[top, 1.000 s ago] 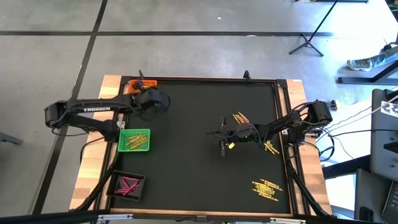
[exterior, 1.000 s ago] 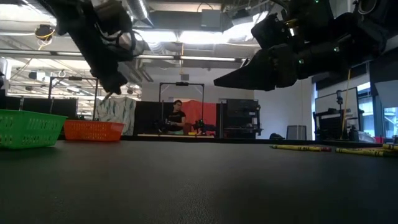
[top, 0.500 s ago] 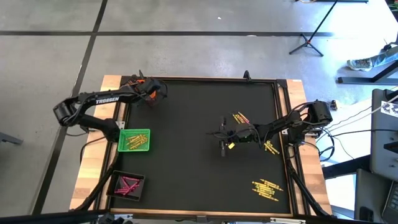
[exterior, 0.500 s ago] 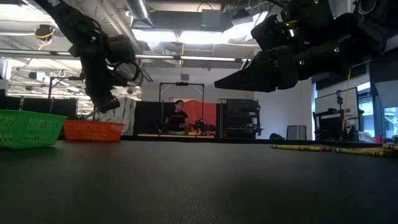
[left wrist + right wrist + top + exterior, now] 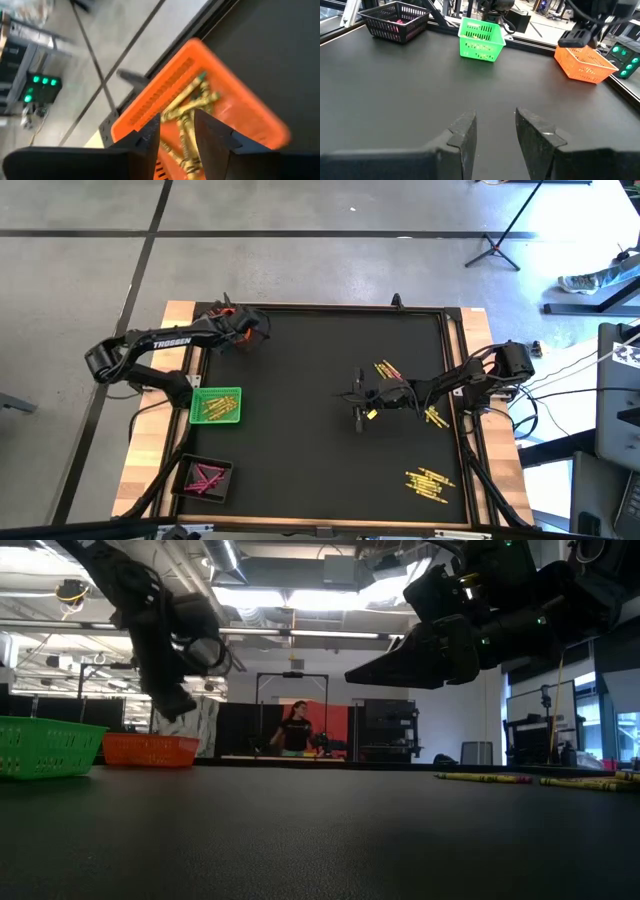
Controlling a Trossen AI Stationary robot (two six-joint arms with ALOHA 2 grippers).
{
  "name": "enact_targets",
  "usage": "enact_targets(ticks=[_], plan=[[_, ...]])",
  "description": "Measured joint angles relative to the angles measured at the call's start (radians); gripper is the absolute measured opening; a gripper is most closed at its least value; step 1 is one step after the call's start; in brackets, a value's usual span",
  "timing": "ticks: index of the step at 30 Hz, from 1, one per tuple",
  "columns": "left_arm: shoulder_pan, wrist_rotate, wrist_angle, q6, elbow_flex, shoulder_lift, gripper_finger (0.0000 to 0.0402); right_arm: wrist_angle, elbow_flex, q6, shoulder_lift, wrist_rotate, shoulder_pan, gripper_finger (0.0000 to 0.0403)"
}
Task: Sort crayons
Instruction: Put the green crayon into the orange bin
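From above, the left gripper (image 5: 243, 332) hangs over the orange tray (image 5: 222, 315) at the table's far left corner, while the right gripper (image 5: 360, 405) sits mid-table with loose yellow crayons (image 5: 386, 369) just beside it and more (image 5: 428, 482) near the right edge. In the left wrist view its fingers (image 5: 150, 135) stand slightly apart, empty, directly above orange-gold crayons (image 5: 189, 120) lying in that tray. In the right wrist view the fingers (image 5: 462, 132) are parted over bare black mat (image 5: 395, 95), the green tray (image 5: 480, 39) and black tray (image 5: 395, 20) well beyond.

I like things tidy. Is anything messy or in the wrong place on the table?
Yes: three loose bunches of yellow crayons lie on the mat's right side, outside any tray. The rest sit sorted in the orange tray, green tray and black tray along the left edge. Nothing looks broken or tipped over.
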Motion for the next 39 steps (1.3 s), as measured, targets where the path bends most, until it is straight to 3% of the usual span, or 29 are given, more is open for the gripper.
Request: enact_targets(ticks=[3,11,15,19,23,27,31,39], plan=[[-0.061,0.024,0.025,-0.001,0.000,-0.052,0.0104,0.000,0.000,0.001,0.000,0.000,0.000,0.0133],[-0.210,0.498,0.176,-0.027,0.000,-0.129,0.0105,-0.001,0.000,0.002,0.000,0.021,0.000,0.0133],[-0.298,0.640,0.307,-0.027,0.000,-0.099,0.0105,0.000,0.000,0.016,0.000,0.023,0.000,0.0133],[-0.397,0.697,0.579,-0.028,-0.051,-0.051,0.0105,0.000,0.000,0.077,0.000,0.035,0.000,0.0133],[-0.474,0.786,0.941,-0.031,-0.152,0.034,0.0105,0.000,0.000,0.107,0.000,0.115,0.000,0.0133],[-0.537,0.796,1.217,-0.062,-0.208,0.140,0.0105,0.000,0.000,0.139,0.000,0.216,0.000,0.0133],[-0.596,0.796,1.300,-0.076,-0.211,0.238,0.0105,-0.032,0.000,0.141,-0.027,0.277,0.000,0.0133],[-0.641,0.781,1.357,-0.056,-0.211,0.334,0.0105,-0.332,0.000,0.166,-0.224,0.403,-0.008,0.0133]])
